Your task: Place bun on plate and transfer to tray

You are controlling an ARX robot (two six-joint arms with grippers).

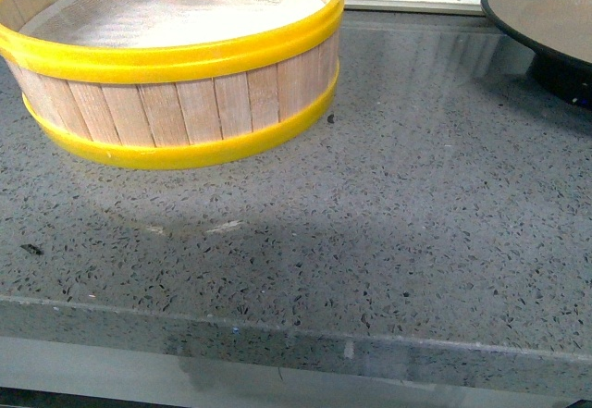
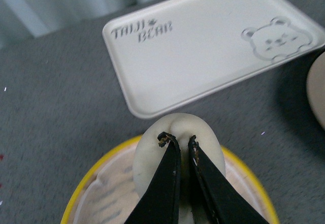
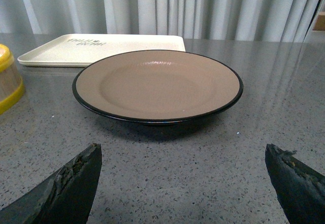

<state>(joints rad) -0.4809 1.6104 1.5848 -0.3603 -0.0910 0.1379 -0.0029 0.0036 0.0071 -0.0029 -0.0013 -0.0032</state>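
Pale bun (image 2: 177, 125) pinched between left fingers (image 2: 162, 183), black-rimmed tan plate (image 3: 157, 84) upright, cream bear tray (image 2: 203, 46) behind.

A cream tray (image 2: 203, 56) bore grey lettering (image 2: 143, 31) in two lines, apparently reading "TAIJI BEAR", with a small paw mark after the first word. In the right wrist view the same lettering was small and seen from a low angle.

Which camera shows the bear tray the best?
The left wrist view: it looks down on the tray, so the bear drawing and the lettering are clear. The right wrist view shows it low and flat behind the plate. The front view catches only a strip of it at the top edge.
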